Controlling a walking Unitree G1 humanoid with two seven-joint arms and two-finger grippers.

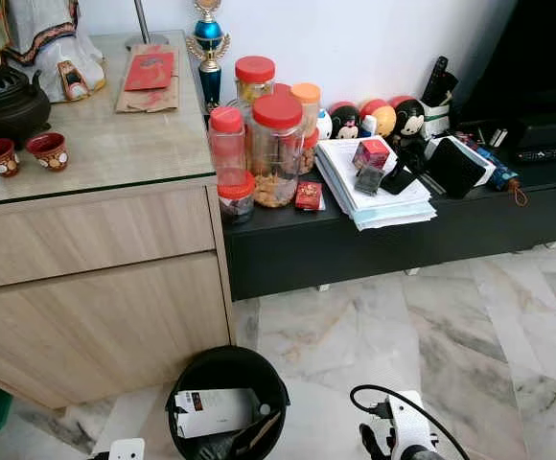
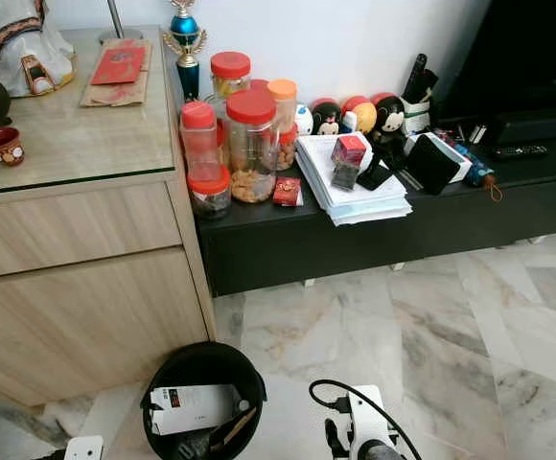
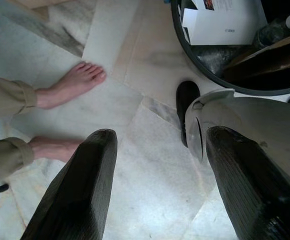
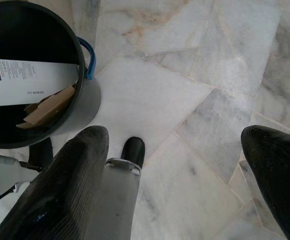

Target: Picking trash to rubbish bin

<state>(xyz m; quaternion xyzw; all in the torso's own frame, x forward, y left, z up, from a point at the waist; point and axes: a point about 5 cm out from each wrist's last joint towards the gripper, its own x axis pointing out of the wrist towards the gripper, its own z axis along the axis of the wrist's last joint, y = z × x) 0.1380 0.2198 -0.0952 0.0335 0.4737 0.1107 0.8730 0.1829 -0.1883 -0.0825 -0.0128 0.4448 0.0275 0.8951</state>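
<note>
A black rubbish bin [image 1: 228, 369] is seen on the marble floor [image 1: 451, 326], between the two arms. A white box [image 1: 216, 412] and brown card pieces [image 4: 47, 107] lie inside it.

The left gripper [image 3: 160, 185] is held low over the floor, its jaws wide apart with nothing between them. The bin is just past its fingertips [image 3: 97, 150]. A person's bare feet [image 3: 72, 82] are seen beside the left jaws.

The right gripper [image 4: 185, 175] is also held low, jaws wide apart and empty. The bin is near its fingers [image 4: 75, 160], off to one side.

Further off, red-lidded jars [image 1: 276, 149] and a stack of papers [image 1: 374, 192] sit on a low black worktop [image 1: 355, 240].
</note>
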